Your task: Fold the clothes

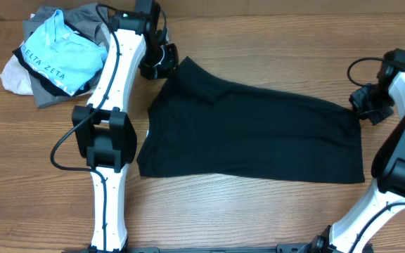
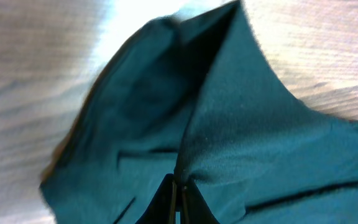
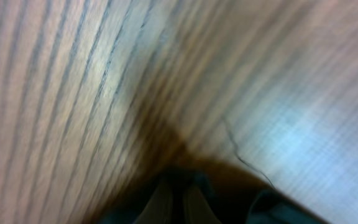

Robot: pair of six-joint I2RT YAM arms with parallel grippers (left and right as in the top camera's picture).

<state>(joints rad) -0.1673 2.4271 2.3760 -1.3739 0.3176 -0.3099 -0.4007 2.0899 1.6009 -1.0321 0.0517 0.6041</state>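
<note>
- Black T-shirt: it lies spread across the middle and right of the table as one broad, roughly oblong panel. Its long edges run left to right.
- Progress: we see no finished compact fold. The lower edge is uneven and the upper left corner pulls out into a point. We judge the work to be at an early stage, with the cloth gripped at two ends and most of the folding and squaring left to do.
- Left claw: it is pinched tight on a ridge of the cloth at the upper left corner. The fabric rises in a tent from the fingers.
- Right claw: it is closed at the far right edge of the garment. Its wrist view is blurred, but dark cloth shows on both sides of the fingers, so we judge that it grips the hem there.
- Material: the fabric is soft, matt and limp, and it creases freely. A loose thread shows near the right claw.
- Surface: the table is wood-grain, smooth and pale brown.
- Other items: a light blue shirt, a grey garment and a white garment lie heaped at the upper left, apart from the black one.
</note>
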